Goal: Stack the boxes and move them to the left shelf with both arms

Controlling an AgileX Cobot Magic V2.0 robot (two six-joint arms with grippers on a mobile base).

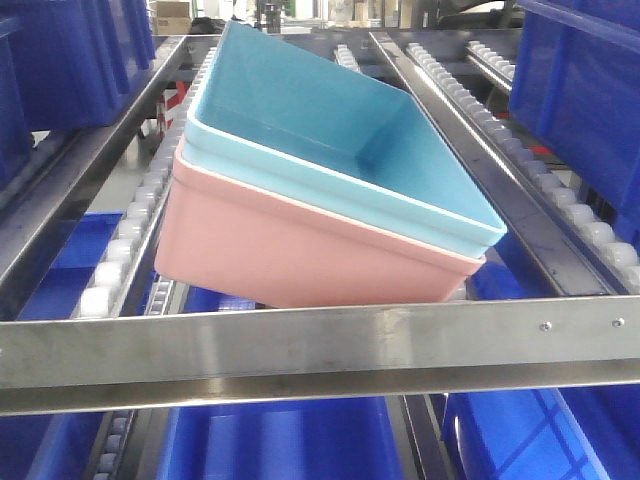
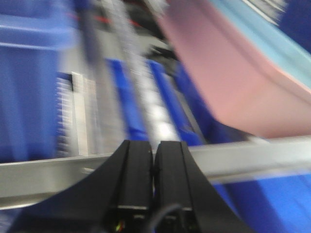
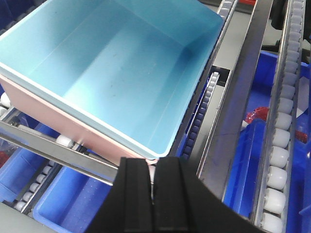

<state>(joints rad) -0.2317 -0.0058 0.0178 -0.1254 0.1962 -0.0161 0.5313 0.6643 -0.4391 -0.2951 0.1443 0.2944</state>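
Note:
The light turquoise bin [image 1: 330, 130] sits nested inside the salmon pink bin [image 1: 300, 250]. The stack rests tilted on the left shelf's roller lane, just behind the steel front crossbar [image 1: 300, 345]. Neither gripper shows in the front view. In the right wrist view my right gripper [image 3: 151, 162] is shut and empty, right in front of the near corner of the turquoise bin [image 3: 112, 63] and pink bin [image 3: 73, 128]. In the blurred left wrist view my left gripper [image 2: 154, 145] is shut and empty. It is in front of the crossbar [image 2: 252, 155], and the pink bin [image 2: 228, 82] is up to the right.
White roller rails [image 1: 130, 230] run along both sides of the lane. Dark blue crates stand on the neighbouring lanes at left [image 1: 70, 50] and right [image 1: 580, 80]. More blue crates [image 1: 280, 440] sit on the level below the crossbar.

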